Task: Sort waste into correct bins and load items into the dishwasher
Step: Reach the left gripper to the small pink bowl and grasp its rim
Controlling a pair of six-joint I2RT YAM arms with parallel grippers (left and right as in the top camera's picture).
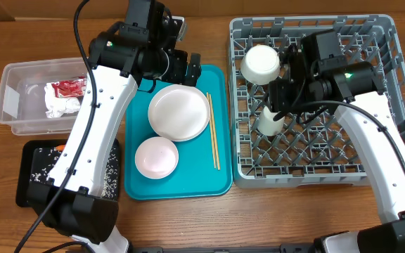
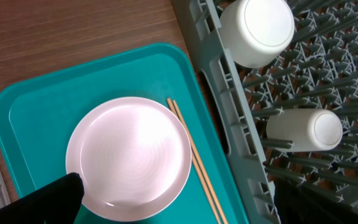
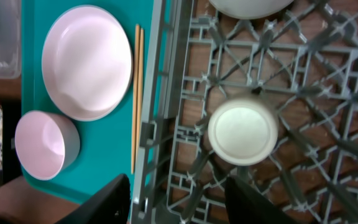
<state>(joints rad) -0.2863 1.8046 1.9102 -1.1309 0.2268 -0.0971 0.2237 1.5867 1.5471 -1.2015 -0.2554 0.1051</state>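
The grey dishwasher rack (image 1: pixel 382 151) holds an upturned white bowl (image 1: pixel 260 63) and a small white cup (image 1: pixel 268 121) resting on its pegs. My right gripper (image 1: pixel 280 104) hovers just above that cup, open. In the right wrist view the cup (image 3: pixel 243 132) sits ahead of the spread fingers (image 3: pixel 107 200), untouched. My left gripper (image 1: pixel 190 72) hangs open over the far end of the teal tray (image 1: pixel 220 184). On the tray lie a pale plate (image 1: pixel 178 112), a small bowl (image 1: pixel 156 156) and wooden chopsticks (image 1: pixel 212 132). One left finger (image 2: pixel 48 199) overlaps the plate (image 2: pixel 129 155).
A clear tub (image 1: pixel 13 105) at the left holds a crumpled napkin (image 1: pixel 60 107) and a red wrapper (image 1: pixel 67 88). In front of it a black tray (image 1: pixel 34 176) carries rice scraps. The left arm crosses above both bins.
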